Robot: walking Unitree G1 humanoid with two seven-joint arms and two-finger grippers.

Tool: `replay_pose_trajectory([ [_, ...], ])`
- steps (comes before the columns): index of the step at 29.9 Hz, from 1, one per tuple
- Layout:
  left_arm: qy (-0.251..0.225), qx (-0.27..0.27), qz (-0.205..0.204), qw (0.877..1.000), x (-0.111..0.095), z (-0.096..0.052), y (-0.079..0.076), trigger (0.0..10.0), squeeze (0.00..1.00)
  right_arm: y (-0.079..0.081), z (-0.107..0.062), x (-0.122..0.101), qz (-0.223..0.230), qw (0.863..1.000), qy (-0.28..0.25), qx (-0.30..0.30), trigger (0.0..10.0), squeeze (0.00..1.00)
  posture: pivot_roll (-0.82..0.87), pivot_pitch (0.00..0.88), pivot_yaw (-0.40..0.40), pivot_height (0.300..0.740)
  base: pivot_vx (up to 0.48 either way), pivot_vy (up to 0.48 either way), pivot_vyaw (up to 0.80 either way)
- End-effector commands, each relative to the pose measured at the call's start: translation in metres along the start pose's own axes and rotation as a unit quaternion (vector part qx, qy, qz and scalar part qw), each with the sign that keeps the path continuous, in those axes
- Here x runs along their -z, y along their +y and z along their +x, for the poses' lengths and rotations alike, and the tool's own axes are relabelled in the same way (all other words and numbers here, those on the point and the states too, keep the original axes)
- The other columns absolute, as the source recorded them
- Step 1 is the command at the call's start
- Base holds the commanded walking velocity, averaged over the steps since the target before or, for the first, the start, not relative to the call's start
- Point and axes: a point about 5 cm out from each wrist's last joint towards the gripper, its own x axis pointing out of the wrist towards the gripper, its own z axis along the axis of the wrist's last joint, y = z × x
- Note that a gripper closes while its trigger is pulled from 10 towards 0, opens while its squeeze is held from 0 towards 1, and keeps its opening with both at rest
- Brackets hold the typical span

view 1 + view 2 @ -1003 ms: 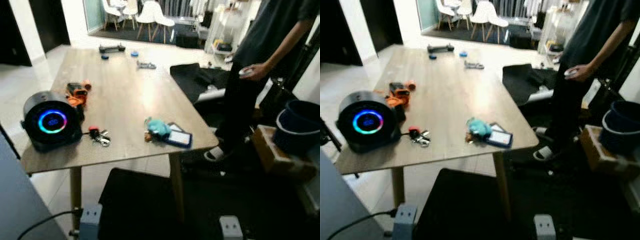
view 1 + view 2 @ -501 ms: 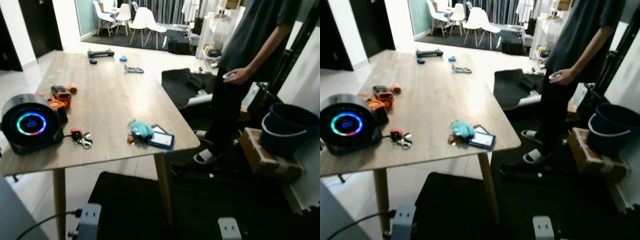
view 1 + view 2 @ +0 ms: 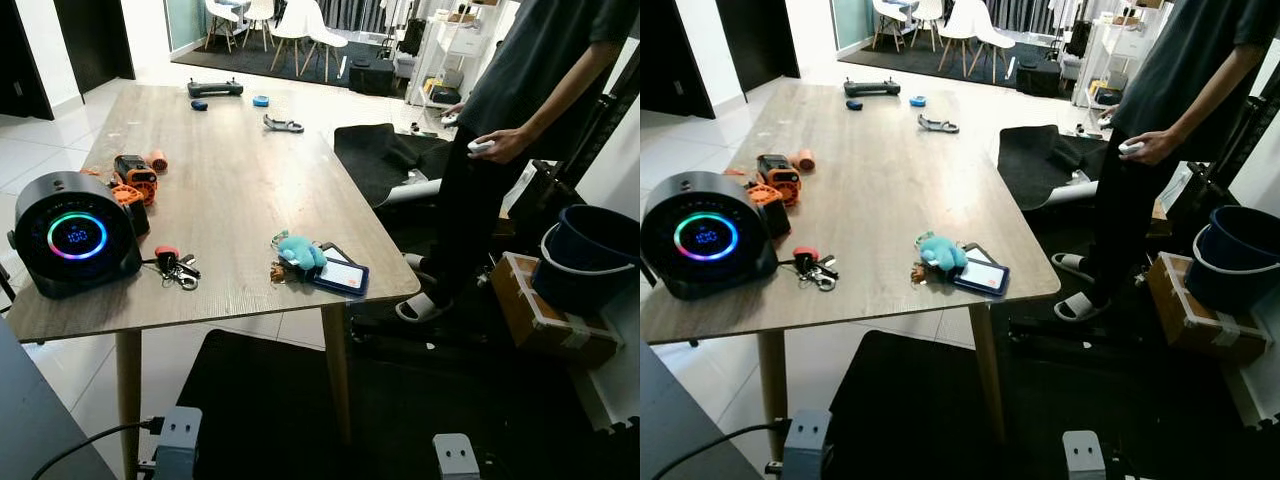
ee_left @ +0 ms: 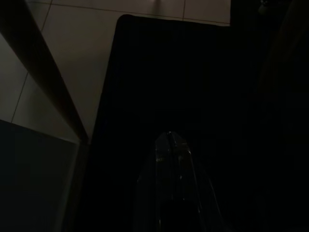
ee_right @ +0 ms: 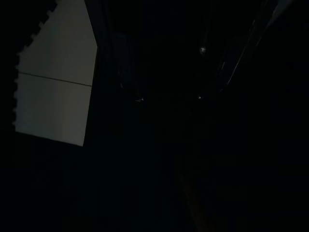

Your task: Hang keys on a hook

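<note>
one wooden table (image 3: pixel 240 190) is seen ahead, a person (image 3: pixel 520 120) standing beside it. keys (image 3: pixel 172 267) lie near its front edge, beside a round speaker (image 3: pixel 72 240). left gripper (image 4: pixel 169 145) fingers are pressed together; right gripper's state cannot be told.

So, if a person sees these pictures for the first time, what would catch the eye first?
Probably the round black speaker with its glowing coloured ring, at the near left corner of the wooden table. Right beside it lie the keys with a red tag, and further right a teal plush toy rests by a phone. A person in dark clothes stands at the table's right side.
</note>
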Motion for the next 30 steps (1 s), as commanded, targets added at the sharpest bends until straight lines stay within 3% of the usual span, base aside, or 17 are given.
replay_pose_trajectory([
  [1, 0.012, -0.004, 0.004, 1.000, 0.005, -0.002, 0.000, 10.0, 0.00, -0.003, -0.001, 0.003, -0.006, 1.000, 0.006, 0.002, 10.0, 0.00, 0.10, 0.051, -0.080, 0.740, 0.000, 0.000, 0.00],
  [6, 0.001, -0.003, 0.011, 1.000, 0.003, -0.002, 0.000, 10.0, 0.00, -0.004, -0.001, 0.002, -0.016, 1.000, 0.004, -0.002, 10.0, 0.00, 0.09, 0.046, -0.100, 0.740, 0.000, 0.000, 0.00],
  [14, -0.014, -0.017, -0.007, 1.000, -0.002, 0.000, -0.004, 10.0, 0.00, -0.004, 0.002, -0.012, -0.070, 0.997, -0.023, -0.029, 10.0, 0.00, 0.08, 0.039, -0.135, 0.740, 0.000, 0.000, 0.00],
  [19, -0.025, 0.032, 0.027, 0.999, -0.008, 0.003, -0.015, 10.0, 0.00, -0.015, 0.005, -0.024, -0.038, 0.998, -0.046, 0.005, 10.0, 0.00, 0.08, 0.035, -0.080, 0.740, 0.000, 0.000, 0.00],
  [22, -0.028, 0.056, 0.058, 0.996, -0.017, 0.008, -0.012, 10.0, 0.00, -0.020, 0.003, -0.022, 0.007, 0.998, -0.052, 0.039, 10.0, 0.00, 0.08, 0.032, -0.040, 0.740, 0.000, 0.000, 0.00],
  [25, -0.031, 0.058, 0.064, 0.996, -0.022, 0.010, -0.009, 10.0, 0.00, -0.021, 0.002, -0.019, 0.025, 0.997, -0.051, 0.046, 10.0, 0.00, 0.08, 0.031, -0.027, 0.740, 0.000, 0.000, 0.00],
  [30, -0.038, 0.060, 0.065, 0.995, -0.030, 0.014, -0.004, 10.0, 0.00, -0.020, 0.002, -0.018, 0.022, 0.997, -0.052, 0.048, 10.0, 0.00, 0.09, 0.027, 0.016, 0.740, 0.000, 0.000, 0.00],
])
